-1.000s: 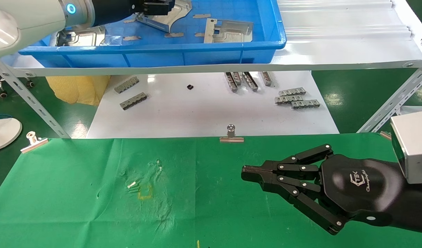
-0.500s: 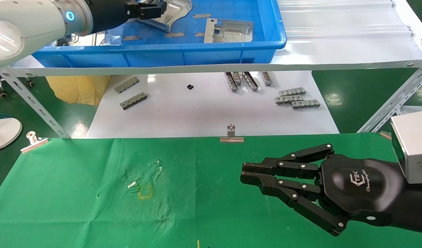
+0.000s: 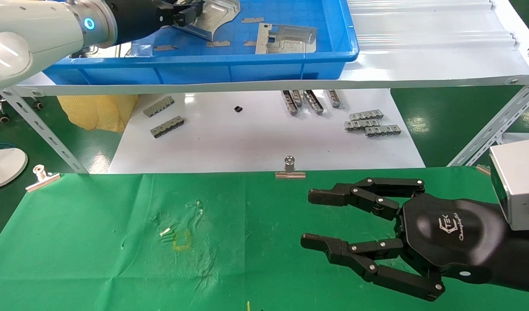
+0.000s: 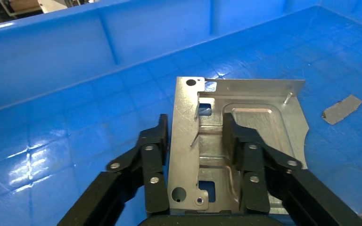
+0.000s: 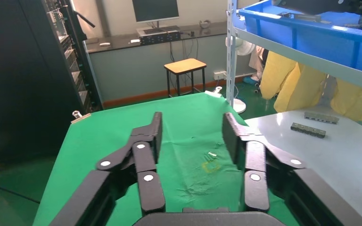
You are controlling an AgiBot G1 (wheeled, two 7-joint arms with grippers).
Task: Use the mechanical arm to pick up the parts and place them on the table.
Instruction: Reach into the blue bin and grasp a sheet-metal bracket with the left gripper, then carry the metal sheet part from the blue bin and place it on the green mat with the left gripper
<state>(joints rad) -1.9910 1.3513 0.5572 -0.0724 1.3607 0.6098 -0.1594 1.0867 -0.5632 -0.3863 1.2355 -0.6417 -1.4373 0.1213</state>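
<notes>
Left gripper (image 4: 195,136) closing on part (image 4: 245,101), long axis seemingly along fingers; right gripper (image 3: 310,218) gapes.

The part (image 4: 226,141) between the left claw's (image 4: 195,134) matt black fingers is bare stamped sheet metal with a dull silvery sheen, and it lies in a bin (image 3: 247,65) of glossy blue plastic. The table (image 3: 96,259) is covered in wrinkled, matt green cloth held by shiny metal binder clips (image 3: 290,169). The right claw's (image 3: 314,220) body is smooth, semi-gloss black, and the board (image 3: 247,142) below the shelf is glossy white.
</notes>
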